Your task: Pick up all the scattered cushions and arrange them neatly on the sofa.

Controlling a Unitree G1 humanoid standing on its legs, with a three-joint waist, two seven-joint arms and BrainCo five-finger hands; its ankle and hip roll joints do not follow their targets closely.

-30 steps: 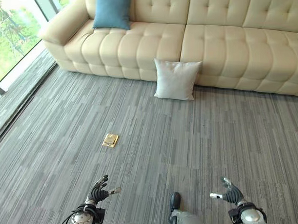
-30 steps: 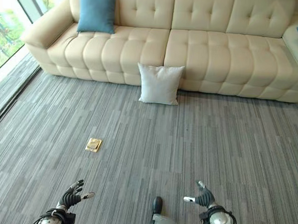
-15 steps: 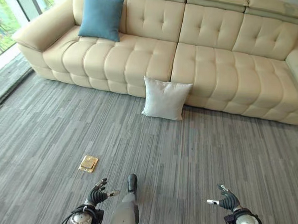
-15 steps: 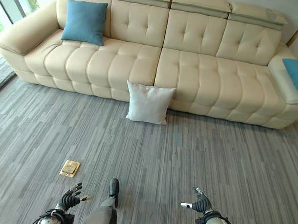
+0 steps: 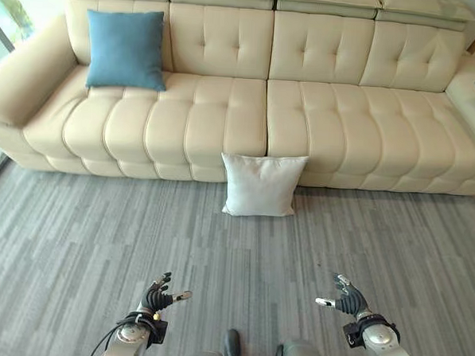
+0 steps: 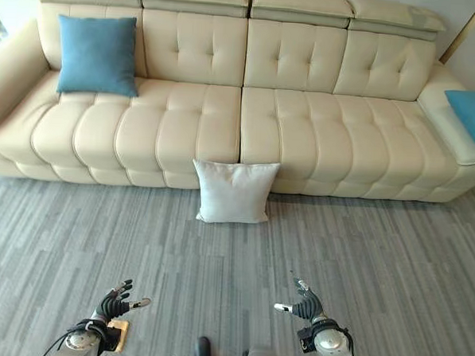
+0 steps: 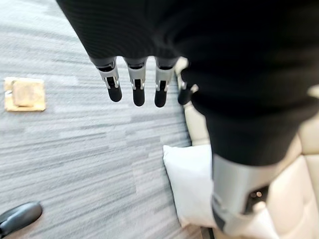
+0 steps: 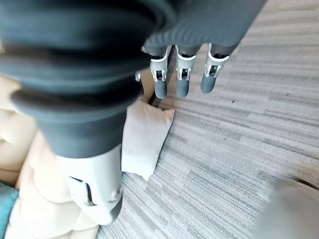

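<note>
A white cushion stands on the grey carpet, leaning against the front of the cream sofa at its middle. It also shows past the fingers in both wrist views, white cushion and white cushion. A blue cushion rests upright against the sofa's back at the left end. Another blue cushion lies on the sofa's right arm. My left hand and right hand hang low near me, well short of the white cushion, both open and holding nothing.
A small brass floor plate is set in the carpet beside my left hand. Grey carpet stretches between me and the sofa.
The whole picture has shifted: the camera turned and now faces the sofa squarely, with the white cushion centred. The floor plate is now almost hidden behind my left wrist in the left eye view. Both hands stay open.
</note>
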